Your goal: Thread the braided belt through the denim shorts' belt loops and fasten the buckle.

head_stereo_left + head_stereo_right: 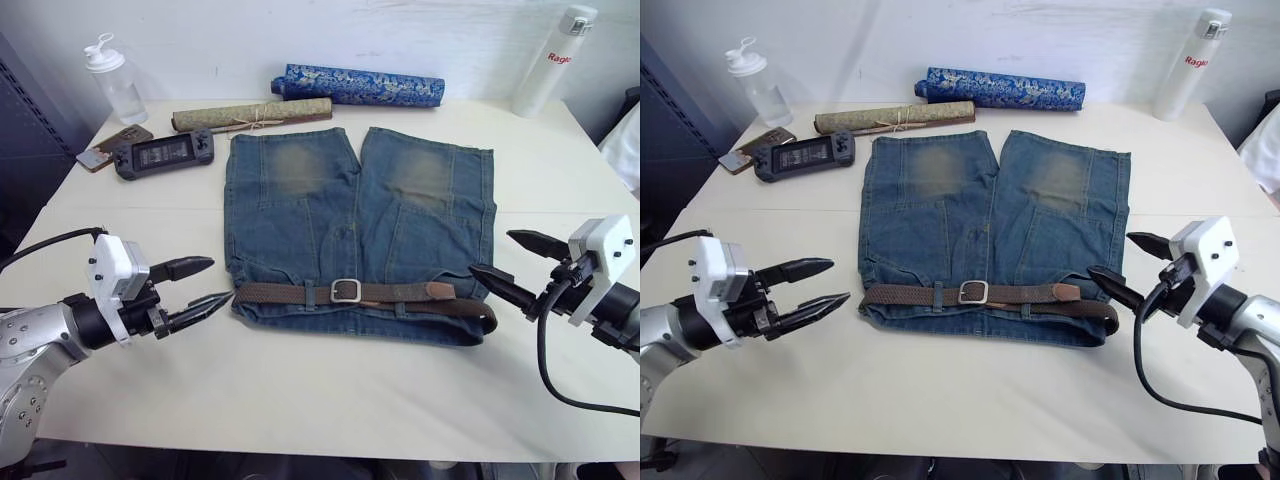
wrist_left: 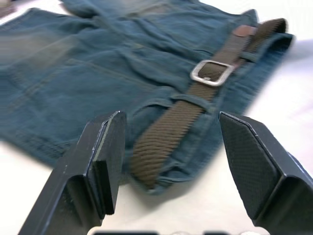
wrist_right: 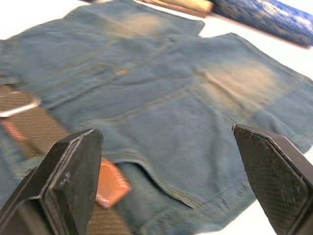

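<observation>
The denim shorts (image 1: 360,215) lie flat on the white table, waistband toward me. The braided belt (image 1: 280,294) runs along the waistband under the belt loops (image 1: 310,294), its silver buckle (image 1: 345,291) closed at the middle and the tan tip (image 1: 440,290) lying to the right of it. My left gripper (image 1: 205,285) hovers open just off the waistband's left end, holding nothing. Just off the waistband's right end my right gripper (image 1: 515,262) is open too, empty. In the left wrist view the belt (image 2: 171,132) and buckle (image 2: 211,72) lie between the fingers (image 2: 105,156).
At the table's far side lie a rolled blue patterned fabric (image 1: 360,86), a tan roll (image 1: 252,114), a handheld game console (image 1: 164,153), a phone (image 1: 112,147), a clear bottle (image 1: 112,78) and a white bottle (image 1: 555,60). The table's front edge runs near my arms.
</observation>
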Action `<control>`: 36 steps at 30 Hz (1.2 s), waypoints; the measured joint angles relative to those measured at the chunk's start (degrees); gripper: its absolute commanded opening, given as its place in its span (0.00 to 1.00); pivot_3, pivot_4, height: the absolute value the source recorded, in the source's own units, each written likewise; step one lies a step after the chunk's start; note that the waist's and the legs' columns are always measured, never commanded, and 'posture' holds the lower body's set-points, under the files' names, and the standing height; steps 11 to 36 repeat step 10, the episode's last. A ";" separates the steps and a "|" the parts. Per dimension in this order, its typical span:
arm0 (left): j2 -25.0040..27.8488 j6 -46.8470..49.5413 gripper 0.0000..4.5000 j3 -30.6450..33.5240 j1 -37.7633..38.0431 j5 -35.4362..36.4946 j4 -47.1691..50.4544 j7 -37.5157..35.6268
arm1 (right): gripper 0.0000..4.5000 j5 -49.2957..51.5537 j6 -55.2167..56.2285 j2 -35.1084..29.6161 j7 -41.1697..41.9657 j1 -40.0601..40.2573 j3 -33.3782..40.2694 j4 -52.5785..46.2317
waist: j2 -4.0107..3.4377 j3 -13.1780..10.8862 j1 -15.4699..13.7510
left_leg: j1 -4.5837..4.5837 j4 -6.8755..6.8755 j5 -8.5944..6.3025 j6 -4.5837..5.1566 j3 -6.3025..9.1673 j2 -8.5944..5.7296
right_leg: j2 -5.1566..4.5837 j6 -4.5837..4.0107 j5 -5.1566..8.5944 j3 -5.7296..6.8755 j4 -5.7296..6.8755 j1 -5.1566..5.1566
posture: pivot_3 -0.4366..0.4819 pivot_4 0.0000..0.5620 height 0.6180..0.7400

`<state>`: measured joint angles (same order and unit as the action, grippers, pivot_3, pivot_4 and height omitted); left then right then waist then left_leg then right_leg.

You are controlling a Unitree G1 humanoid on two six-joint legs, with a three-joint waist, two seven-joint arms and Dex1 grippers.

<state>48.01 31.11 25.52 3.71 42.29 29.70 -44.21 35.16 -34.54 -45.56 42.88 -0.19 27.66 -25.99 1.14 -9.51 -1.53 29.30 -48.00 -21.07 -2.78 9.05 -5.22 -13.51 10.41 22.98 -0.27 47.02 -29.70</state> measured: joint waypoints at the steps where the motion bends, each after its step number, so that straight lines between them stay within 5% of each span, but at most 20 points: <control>1: -0.31 -0.04 0.73 -0.04 -0.46 -0.25 -0.58 0.33 | 0.99 -0.03 -0.15 0.18 -0.30 -0.05 -0.42 0.14 | 0.00 0.00 0.00 | 0.00 0.00 -0.01 0.00 0.00 0.00 | 0.01 0.00 0.00 0.01 -0.01 0.00 | 0.48 0.27 0.16; 36: -2.60 -0.05 0.73 -0.29 -1.34 -0.97 -1.35 1.64 | 0.99 -1.07 -0.41 0.38 -1.35 -0.01 -2.02 0.59 | -0.04 -0.03 0.09 | -0.02 0.00 -0.01 0.00 -0.06 0.00 | 0.02 0.02 -0.01 -0.01 -0.03 0.00 | 0.48 0.27 0.16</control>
